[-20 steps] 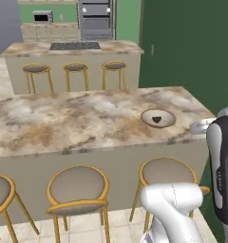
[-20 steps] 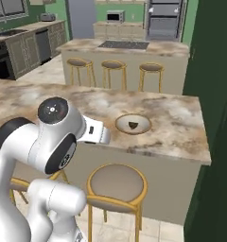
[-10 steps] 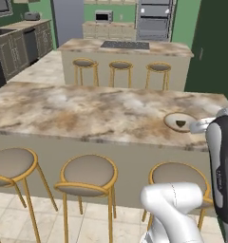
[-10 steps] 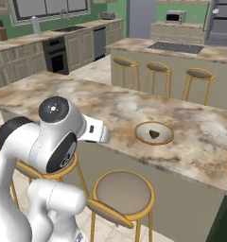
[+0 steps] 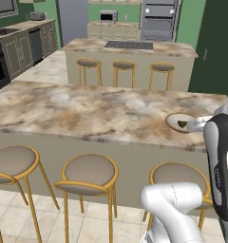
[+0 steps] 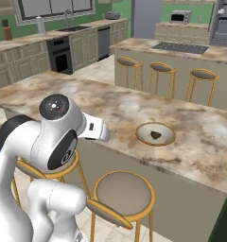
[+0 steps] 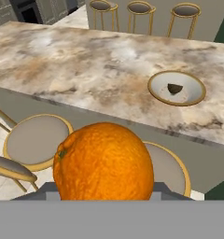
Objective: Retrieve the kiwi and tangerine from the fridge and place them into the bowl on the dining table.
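The gripper (image 7: 104, 198) is clamping its fingers on the round, bright orange tangerine (image 7: 103, 161), whose dimpled glossy skin and small green stem scar are showing close up in the hand view as it is hanging above the round tan-cushioned stools (image 7: 37, 139) on the near side of the long brown-beige marbled dining table (image 7: 86, 65). Farther off, toward the right end of that table, the shallow round pale bowl with a tan rim (image 7: 194, 95) is sitting upright and holding one small dark brown object (image 7: 174, 88) at its centre.
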